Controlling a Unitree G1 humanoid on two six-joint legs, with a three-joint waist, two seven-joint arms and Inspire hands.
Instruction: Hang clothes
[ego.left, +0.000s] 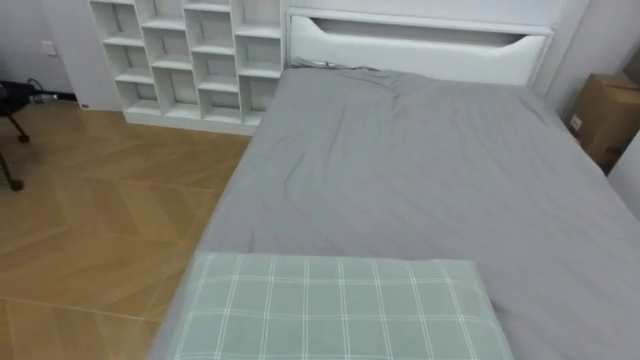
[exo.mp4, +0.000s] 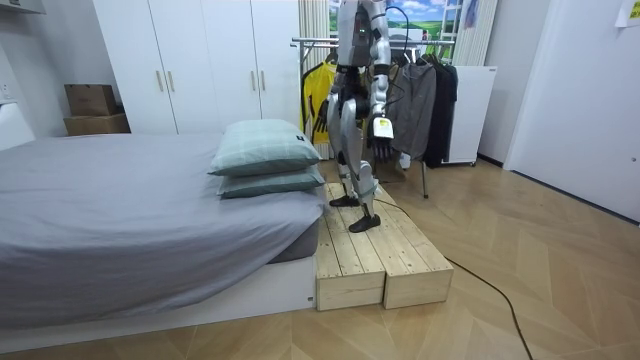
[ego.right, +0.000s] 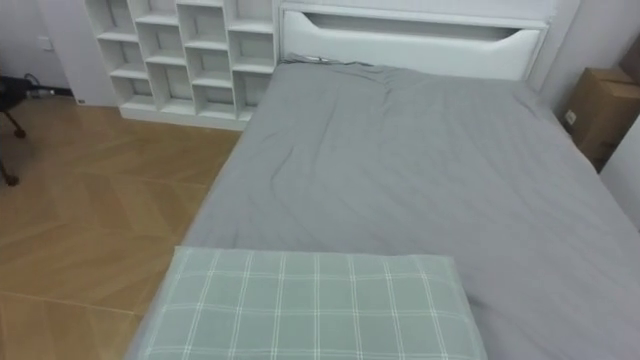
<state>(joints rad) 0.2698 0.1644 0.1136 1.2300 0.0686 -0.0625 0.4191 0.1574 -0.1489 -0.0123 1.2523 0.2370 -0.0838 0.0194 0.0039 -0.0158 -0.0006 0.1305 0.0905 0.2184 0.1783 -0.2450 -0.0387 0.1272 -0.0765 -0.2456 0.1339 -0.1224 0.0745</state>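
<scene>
Room view has the robot standing on a wooden platform (exo.mp4: 385, 255) just beside the pillow end of the bed (exo.mp4: 130, 200), facing along the bed. Its left hand (exo.mp4: 383, 142) hangs down at its side, on the side away from the bed. The hand is open, and nothing can be made out in it.

The clothes (exo.mp4: 420, 85) are not on the bed. They hang on a rack (exo.mp4: 312, 42) beyond the platform, behind the robot as seen from the bed. They include a yellow garment (exo.mp4: 318, 100) nearest the bed, then a grey jacket (exo.mp4: 412, 115), then a dark garment (exo.mp4: 445, 105) farthest from it. A white cabinet (exo.mp4: 472, 110) stands just past the dark garment.

Two green checked pillows lie stacked at this end of the bed, the upper pillow (exo.mp4: 265, 148) resting on the lower pillow (exo.mp4: 272, 184). White wardrobes (exo.mp4: 200, 65) line the wall behind the bed, with cardboard boxes (exo.mp4: 92, 108) beside them near the far end.

From the eye views, the upper pillow sits at the near end of the bed and the grey sheet (ego.left: 420, 170) runs, lightly creased, up to a white headboard (ego.left: 420, 45). A white shelf unit (ego.left: 190, 60) stands to the bed's left beside the headboard. Wooden floor (ego.left: 100, 220) runs along that same side.
</scene>
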